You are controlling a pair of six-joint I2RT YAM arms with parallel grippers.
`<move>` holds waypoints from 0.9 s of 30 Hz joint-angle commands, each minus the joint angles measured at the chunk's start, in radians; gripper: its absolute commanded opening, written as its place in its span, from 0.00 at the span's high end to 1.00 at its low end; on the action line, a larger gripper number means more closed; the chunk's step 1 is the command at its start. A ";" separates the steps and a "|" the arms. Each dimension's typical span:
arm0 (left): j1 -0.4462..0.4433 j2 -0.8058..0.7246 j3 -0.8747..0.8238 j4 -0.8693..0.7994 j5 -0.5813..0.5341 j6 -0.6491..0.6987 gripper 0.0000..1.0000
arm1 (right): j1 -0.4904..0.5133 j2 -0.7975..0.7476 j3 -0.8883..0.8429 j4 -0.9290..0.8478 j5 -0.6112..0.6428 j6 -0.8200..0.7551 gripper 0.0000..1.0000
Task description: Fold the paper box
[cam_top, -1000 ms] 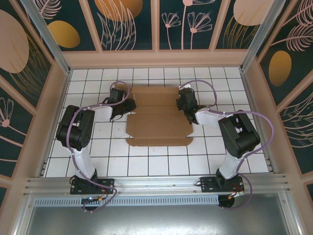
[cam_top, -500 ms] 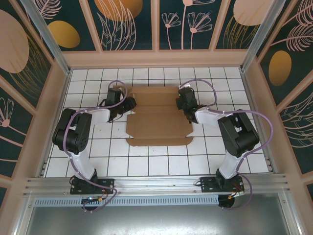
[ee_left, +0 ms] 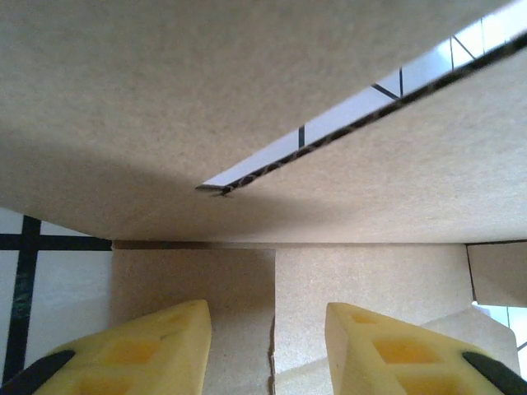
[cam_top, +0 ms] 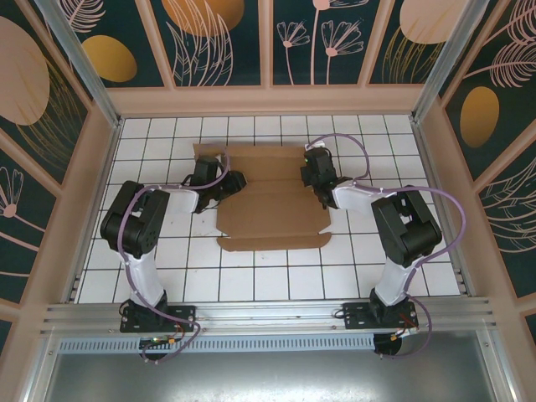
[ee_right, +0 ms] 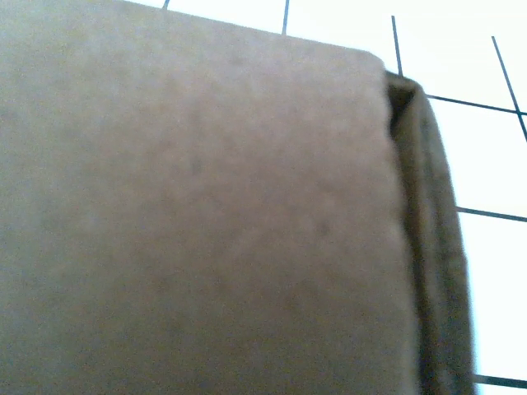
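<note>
Raising a side flap of the box (cam_top: 272, 209) appears to be the step in hand, and an early one: most of the sheet lies flat on the table (cam_top: 167, 268), between the two arms and somewhat toward the far side.

Left gripper (cam_top: 233, 181) reaches in over the sheet's left edge. In its wrist view the fingers (ee_left: 156, 346) stand apart above a flat panel with nothing between them, and a lifted flap (ee_left: 165, 99) slants overhead.

Right gripper (cam_top: 318, 177) sits at the sheet's right edge with jaws together. Whether any board is pinched there cannot be told, since its wrist view gives a close, blurred face of the box (ee_right: 206, 206).

The panels' long sides run left to right, so the long axis lies crosswise to the arms. A narrow strip faces the arm bases and another faces the far wall.

The next move probably calls for the left jaws to close on, or push against, the raised flap and swing it upright about its crease. The right side would need to be held down meanwhile so the sheet neither slides nor buckles off the fold line
</note>
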 commanded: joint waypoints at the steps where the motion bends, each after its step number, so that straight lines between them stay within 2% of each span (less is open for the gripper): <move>1: -0.009 -0.052 -0.005 -0.035 -0.020 0.005 0.57 | -0.003 0.037 -0.003 -0.102 -0.025 -0.035 1.00; 8: 0.057 -0.361 -0.068 -0.134 -0.173 0.068 0.56 | -0.034 -0.001 -0.009 -0.092 -0.037 -0.084 1.00; 14: 0.114 -0.646 -0.192 -0.151 -0.424 0.169 0.54 | -0.041 -0.004 -0.014 -0.069 -0.042 -0.147 1.00; 17: 0.136 -0.732 -0.242 -0.125 -0.555 0.214 0.45 | -0.041 -0.002 -0.013 -0.066 -0.049 -0.161 1.00; 20: 0.193 -0.694 -0.234 -0.110 -0.545 0.264 0.44 | -0.040 -0.004 -0.019 -0.060 -0.061 -0.170 1.00; 23: 0.229 -0.584 -0.184 -0.123 -0.506 0.349 0.45 | -0.041 -0.004 -0.016 -0.060 -0.071 -0.177 1.00; 27: 0.260 -0.438 -0.109 -0.153 -0.376 0.426 0.52 | -0.040 0.000 -0.013 -0.064 -0.072 -0.181 1.00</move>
